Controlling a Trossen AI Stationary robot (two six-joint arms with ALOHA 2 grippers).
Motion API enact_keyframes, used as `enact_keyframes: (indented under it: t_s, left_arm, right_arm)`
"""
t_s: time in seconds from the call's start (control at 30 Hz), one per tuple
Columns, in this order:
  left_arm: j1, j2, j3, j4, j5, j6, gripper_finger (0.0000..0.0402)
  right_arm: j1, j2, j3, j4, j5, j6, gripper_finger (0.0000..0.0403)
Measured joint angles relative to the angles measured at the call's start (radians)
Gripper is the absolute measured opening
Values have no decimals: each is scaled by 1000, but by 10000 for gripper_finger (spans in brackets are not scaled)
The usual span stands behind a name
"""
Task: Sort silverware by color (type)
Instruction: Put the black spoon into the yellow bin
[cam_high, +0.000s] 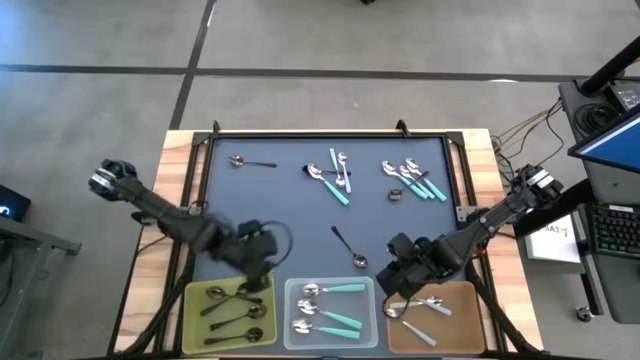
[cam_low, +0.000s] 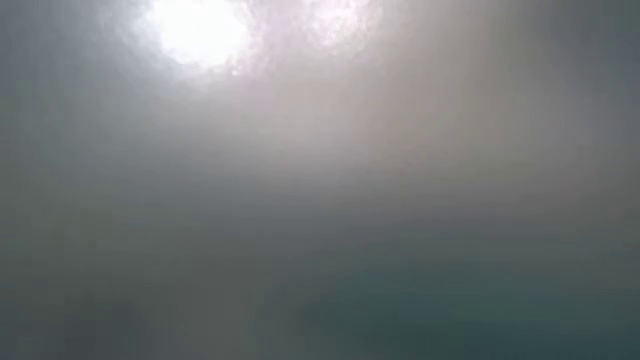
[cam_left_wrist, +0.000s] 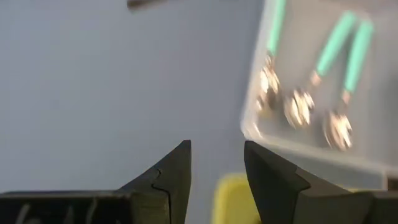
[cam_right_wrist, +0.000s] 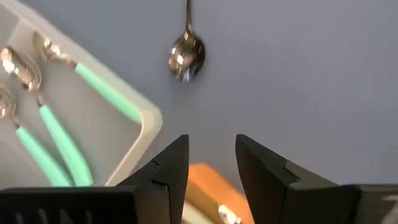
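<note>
Silverware lies loose on the dark blue mat: a dark all-metal spoon (cam_high: 250, 161) at far left, a mixed cluster (cam_high: 330, 178), a mostly teal-handled cluster (cam_high: 412, 178), and a dark spoon (cam_high: 350, 248) (cam_right_wrist: 186, 53) near the middle. My left gripper (cam_high: 260, 272) (cam_left_wrist: 217, 168) hangs open and empty over the far right corner of the yellow tray (cam_high: 200, 325). My right gripper (cam_high: 396, 282) (cam_right_wrist: 211, 162) hangs open and empty over the far left corner of the brown tray (cam_high: 465, 325). The low view shows only haze.
Three trays line the near edge. The yellow one holds dark metal spoons (cam_high: 232, 310). The clear middle tray (cam_high: 372, 300) (cam_left_wrist: 311, 146) holds teal-handled spoons (cam_high: 330, 308). The brown one holds light-blue-handled spoons (cam_high: 430, 305). A black frame (cam_high: 330, 133) borders the mat.
</note>
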Motion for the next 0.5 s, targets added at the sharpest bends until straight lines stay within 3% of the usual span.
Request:
enact_keyframes:
  t_s: [0.17, 0.3, 0.5]
  left_arm:
    - [173, 72, 0, 240, 135, 249, 130]
    - [245, 185, 45, 388, 228, 467, 130]
    - [280, 411, 232, 306, 235, 771, 129]
  right_arm:
    - [48, 0, 0, -1, -4, 65, 121]
    - [82, 0, 0, -1, -4, 84, 120]
    - [124, 0, 0, -26, -31, 0, 116]
